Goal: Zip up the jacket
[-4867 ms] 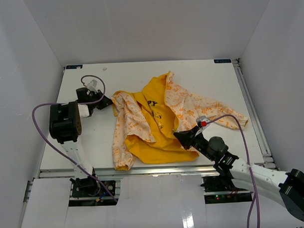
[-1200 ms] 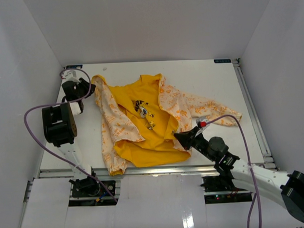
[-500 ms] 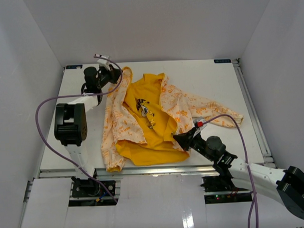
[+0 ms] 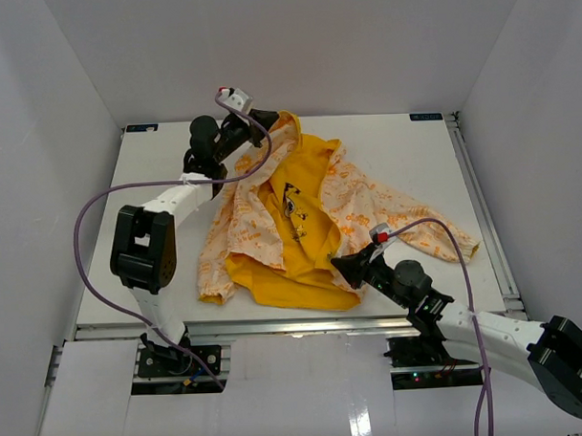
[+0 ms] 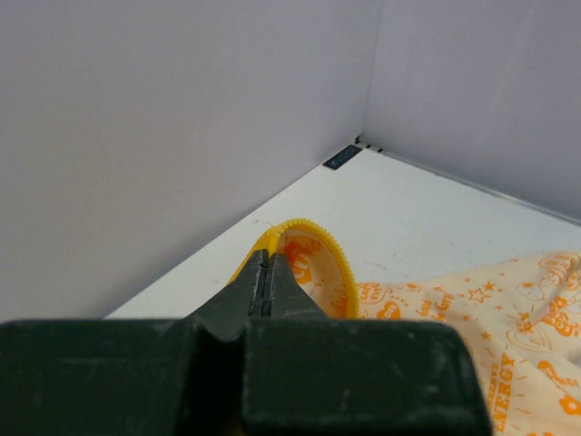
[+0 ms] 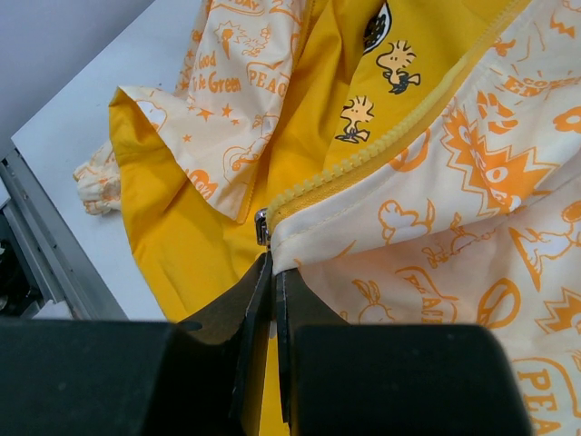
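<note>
From the top view I see the jacket (image 4: 271,204) lying open on the white table (image 4: 413,147), yellow lining up, roughly mid-table. One sleeve trails toward 4 o'clock and a loose cream fold reaches toward 7 o'clock.

The left gripper (image 4: 268,118) sits at the jacket's 12 o'clock end, near the far edge of the table, and the cloth runs away from it toward 6 o'clock. On the left wrist camera its fingers (image 5: 257,283) are pressed together on a yellow ribbed edge (image 5: 320,247) that curls in a loop just past the tips. Cream printed fabric (image 5: 508,318) lies off at 4 o'clock. That end looks lifted off the table.

The right gripper (image 4: 340,265) is at the jacket's 5 o'clock corner, with the garment spreading from it toward 11 o'clock. On the right wrist camera its fingers (image 6: 250,300) are nipped shut on the bottom corner of the cream front panel. A small metal zipper piece (image 6: 261,227) sits just above the tips. The yellow zipper teeth (image 6: 381,145) run from there toward 2 o'clock, unjoined.
</note>
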